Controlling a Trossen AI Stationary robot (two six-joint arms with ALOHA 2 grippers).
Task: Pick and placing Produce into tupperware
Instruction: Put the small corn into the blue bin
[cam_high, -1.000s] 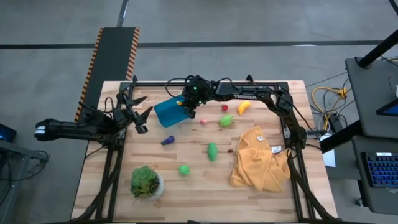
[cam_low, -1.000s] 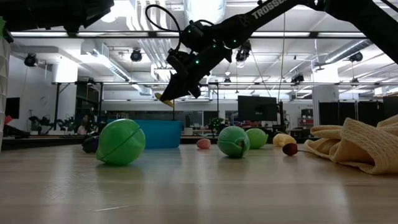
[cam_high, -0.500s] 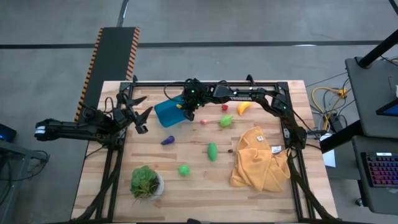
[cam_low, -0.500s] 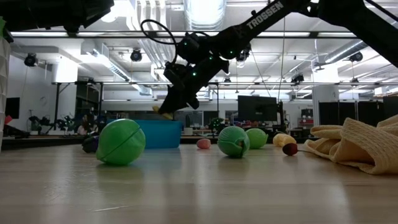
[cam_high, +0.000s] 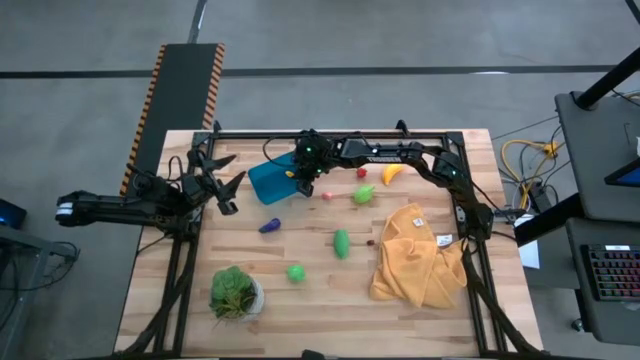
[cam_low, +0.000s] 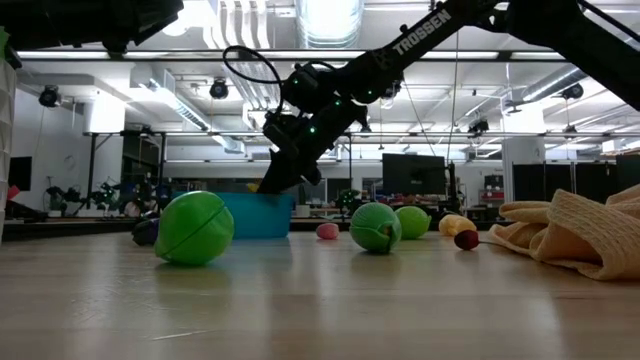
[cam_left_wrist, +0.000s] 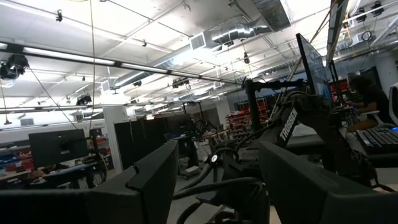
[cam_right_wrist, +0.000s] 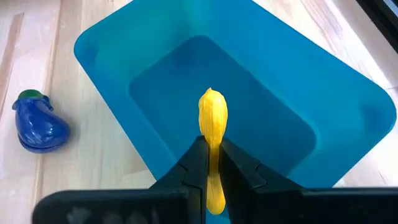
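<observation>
The teal tub (cam_high: 270, 181) (cam_right_wrist: 155, 68) stands on the table's far left part. My right gripper (cam_high: 297, 181) (cam_low: 272, 186) reaches down into it, shut on a slim yellow produce piece (cam_right_wrist: 212, 118). The purple eggplant (cam_high: 269, 226) (cam_right_wrist: 36, 122) lies on the table near the tub. Loose on the wood are a yellow banana (cam_high: 391, 172), three green pieces (cam_high: 363, 194) (cam_high: 341, 243) (cam_high: 296, 272) and small red pieces (cam_high: 361, 172). My left gripper (cam_high: 226, 186) (cam_left_wrist: 214, 186) hangs open over the table's left edge, touching nothing. My right gripper pinches the yellow piece's middle (cam_right_wrist: 213, 152) between its two fingers (cam_right_wrist: 193, 163). It comes from above, pointing down into the tub. The piece's free end (cam_right_wrist: 212, 106) sticks out past the fingertips over the tub's floor. Whether it touches the floor I cannot tell.
A mustard-yellow cloth (cam_high: 415, 260) lies bunched on the right part of the table. A leafy plant in a white pot (cam_high: 235, 292) stands near the near left corner. Bare wood (cam_high: 320, 300) shows between plant and cloth. Cables run along the right arm above the tub.
My right gripper has come down and slightly toward the table's left, carrying the yellow piece from above the tub's rim to inside the tub. It has stayed shut on the piece. Its fingertips now sit behind the tub's wall in the low view.
</observation>
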